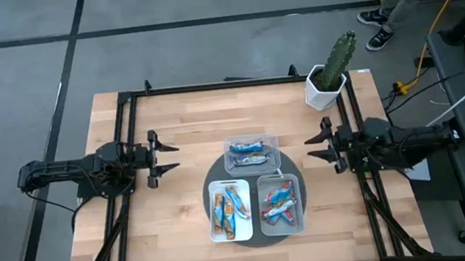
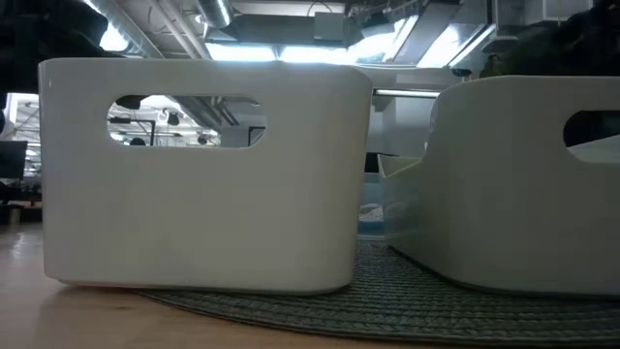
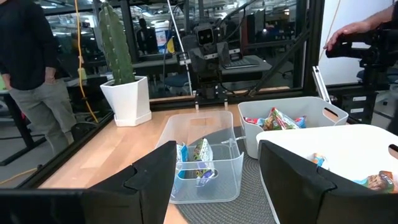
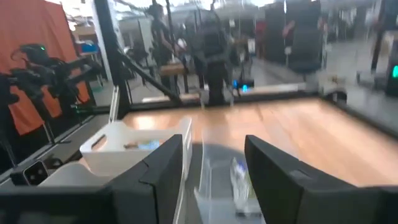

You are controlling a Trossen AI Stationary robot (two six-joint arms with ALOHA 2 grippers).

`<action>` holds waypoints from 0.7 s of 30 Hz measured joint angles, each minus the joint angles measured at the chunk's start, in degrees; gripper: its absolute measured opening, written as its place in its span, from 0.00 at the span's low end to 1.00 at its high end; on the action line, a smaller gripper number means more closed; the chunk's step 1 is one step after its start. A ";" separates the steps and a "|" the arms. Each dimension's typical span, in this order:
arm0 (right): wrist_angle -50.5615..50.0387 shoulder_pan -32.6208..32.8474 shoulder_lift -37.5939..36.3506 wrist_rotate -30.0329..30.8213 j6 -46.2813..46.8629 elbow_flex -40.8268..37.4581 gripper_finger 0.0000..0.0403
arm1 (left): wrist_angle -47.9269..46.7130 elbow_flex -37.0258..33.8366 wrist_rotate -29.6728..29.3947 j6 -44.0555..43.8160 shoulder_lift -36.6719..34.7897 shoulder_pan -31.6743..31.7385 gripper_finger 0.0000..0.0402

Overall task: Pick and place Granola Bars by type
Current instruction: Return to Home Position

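Your left gripper point(image 1: 171, 157) sits out by the left edge of the table point(image 1: 164, 226), fingers spread apart with nothing between them, and your right gripper point(image 1: 311, 148) mirrors it on the right edge, also spread and empty. The granola bars point(image 1: 229, 208) are all in the middle between the two, well apart from both: some in the white bin point(image 1: 227, 183), some in the grey bin point(image 1: 278, 177) right beside it, a few in the clear bin point(image 1: 273, 141) just beyond that pair, all three on a round grey mat point(image 1: 214, 173)
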 joint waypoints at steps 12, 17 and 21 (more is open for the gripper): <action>-1.00 0.00 0.04 0.26 -0.53 0.00 0.44 | 0.00 0.00 -0.07 0.00 0.00 0.00 0.55; -0.99 0.00 0.04 0.23 -0.55 0.00 0.44 | 0.00 0.00 -0.06 0.00 0.00 0.01 0.55; -0.99 0.00 0.04 0.13 -0.56 0.00 0.44 | 0.00 0.00 -0.04 0.00 0.00 0.01 0.55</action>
